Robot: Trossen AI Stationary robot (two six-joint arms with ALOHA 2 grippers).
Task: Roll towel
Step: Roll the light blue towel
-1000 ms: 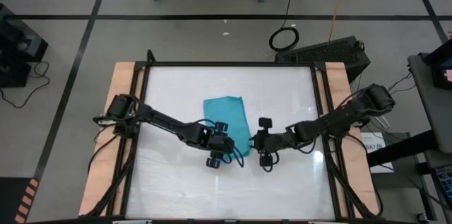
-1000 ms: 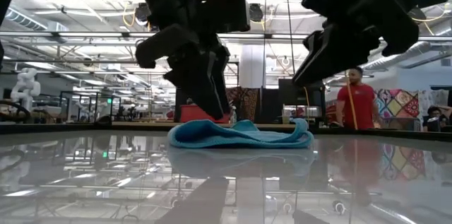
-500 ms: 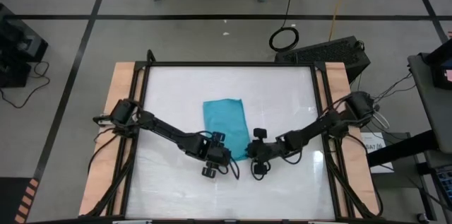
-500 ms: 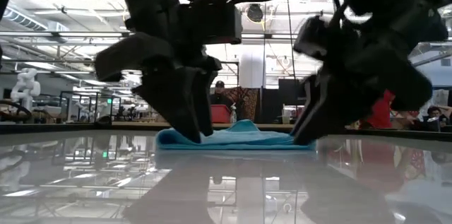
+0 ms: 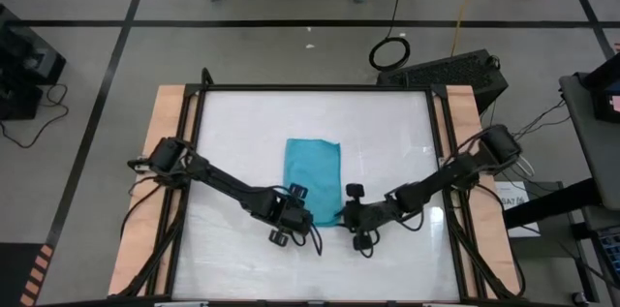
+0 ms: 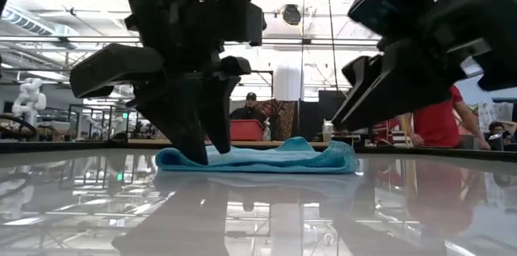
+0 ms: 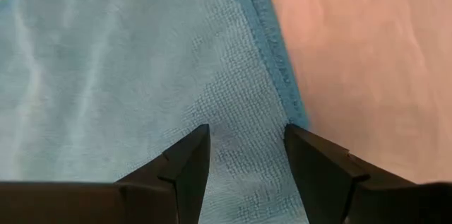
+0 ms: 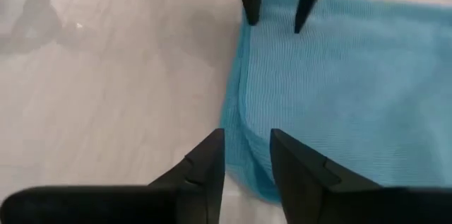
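Towel [image 5: 313,173] lies flat, long axis near-to-far, near edge between left gripper [image 5: 293,218] and right gripper [image 5: 350,216] (both part-open, holding nothing), equally close.

This is a large robotics lab or industrial workshop. From above, the glossy white table [image 5: 242,123] stands on a grey concrete floor [image 5: 281,50] marked with dark lines, with a coiled cable [image 5: 389,53] and a dark equipment case [image 5: 455,70] just behind it. The level view looks into an open hall: exposed ceiling beams and pipes [image 6: 73,26], a white humanoid robot [image 6: 31,94] far off (partly hidden by railings), more workbenches, and a person in a red shirt [image 6: 436,123] among others.
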